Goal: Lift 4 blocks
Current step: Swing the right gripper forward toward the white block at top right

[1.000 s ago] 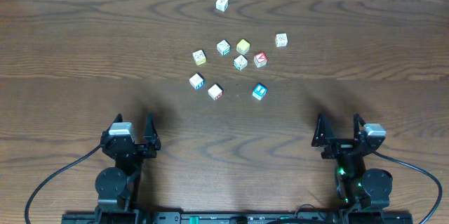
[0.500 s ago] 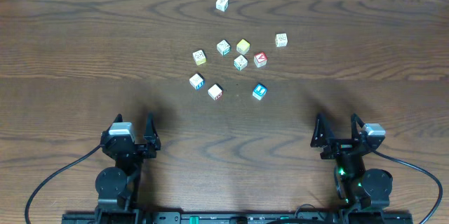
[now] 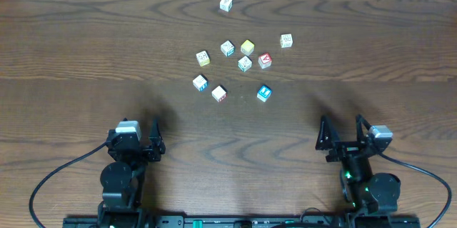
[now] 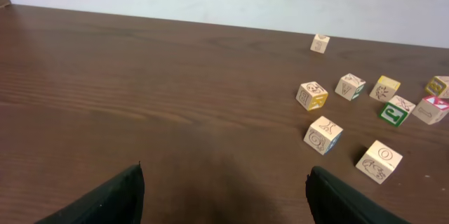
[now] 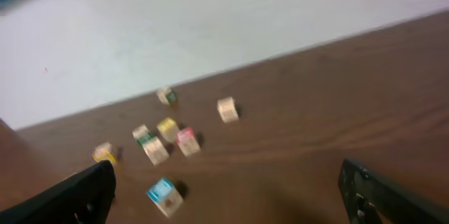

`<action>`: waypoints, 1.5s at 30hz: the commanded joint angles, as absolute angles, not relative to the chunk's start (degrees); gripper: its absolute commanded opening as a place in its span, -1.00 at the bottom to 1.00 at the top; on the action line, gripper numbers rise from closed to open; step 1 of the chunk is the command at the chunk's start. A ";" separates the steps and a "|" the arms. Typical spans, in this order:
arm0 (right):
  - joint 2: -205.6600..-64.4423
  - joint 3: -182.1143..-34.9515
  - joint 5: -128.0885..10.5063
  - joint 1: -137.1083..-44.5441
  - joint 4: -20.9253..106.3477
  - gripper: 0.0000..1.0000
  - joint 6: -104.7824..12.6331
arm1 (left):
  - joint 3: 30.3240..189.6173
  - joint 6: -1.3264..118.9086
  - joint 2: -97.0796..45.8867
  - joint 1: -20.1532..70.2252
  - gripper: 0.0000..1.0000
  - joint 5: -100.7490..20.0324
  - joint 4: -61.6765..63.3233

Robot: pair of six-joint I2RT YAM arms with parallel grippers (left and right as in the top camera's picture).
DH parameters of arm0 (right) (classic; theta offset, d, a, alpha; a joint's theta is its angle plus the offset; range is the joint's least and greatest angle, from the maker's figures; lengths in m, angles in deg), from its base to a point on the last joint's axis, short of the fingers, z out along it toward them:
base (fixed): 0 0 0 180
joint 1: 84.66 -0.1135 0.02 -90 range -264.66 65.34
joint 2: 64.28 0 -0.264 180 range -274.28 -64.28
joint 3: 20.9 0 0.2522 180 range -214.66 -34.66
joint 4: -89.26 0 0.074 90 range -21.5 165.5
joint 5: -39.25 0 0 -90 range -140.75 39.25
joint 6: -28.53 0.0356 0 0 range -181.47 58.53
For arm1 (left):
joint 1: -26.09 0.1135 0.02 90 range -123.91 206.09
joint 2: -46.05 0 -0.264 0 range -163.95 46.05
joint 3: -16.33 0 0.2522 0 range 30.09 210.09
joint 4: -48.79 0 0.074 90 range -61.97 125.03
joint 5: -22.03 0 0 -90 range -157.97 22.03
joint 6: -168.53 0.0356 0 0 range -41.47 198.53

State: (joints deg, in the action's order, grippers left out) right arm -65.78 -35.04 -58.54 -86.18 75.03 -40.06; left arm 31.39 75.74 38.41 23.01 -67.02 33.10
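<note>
Both sets of fingers stand open, the right ones fully and the left ones partway, and hold nothing: the left gripper (image 3: 134,134) and the right gripper (image 3: 342,125) sit low at the near edge of the desk (image 3: 86,56), well apart from every cube. By my reading no lift has begun, and the step in hand is the first reach. The yellow-faced cube (image 3: 247,46) serves as landmark. A green-marked block (image 3: 245,63) lies just on the arms' side of it, and a second green-marked block (image 3: 227,48) just to its left. A blue-marked block (image 3: 200,82) and a red-marked block (image 3: 219,93) lie farther left and nearer the arms (these four are my guess at the task's set; the print is too small to read from above). Each is a cube resting flat on one face, so there is no long axis, and each is turned at its own angle to the desk edge. The next move probably calls for the left arm to travel out over the blue-marked block, square its fingers to two opposite faces, then descend and close.
</note>
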 commanded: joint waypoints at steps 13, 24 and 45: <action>-72.73 -36.48 -66.93 -86.05 83.64 0.99 -40.81 | 30.32 76.29 38.37 22.88 0.49 -67.55 31.19; -106.39 -54.86 -74.25 -86.05 86.00 0.99 -49.70 | 30.32 76.29 38.37 22.88 0.49 -67.55 31.19; -138.82 -89.11 -71.72 -86.05 48.58 0.98 -51.91 | 30.32 76.29 38.32 22.88 0.49 -67.55 30.98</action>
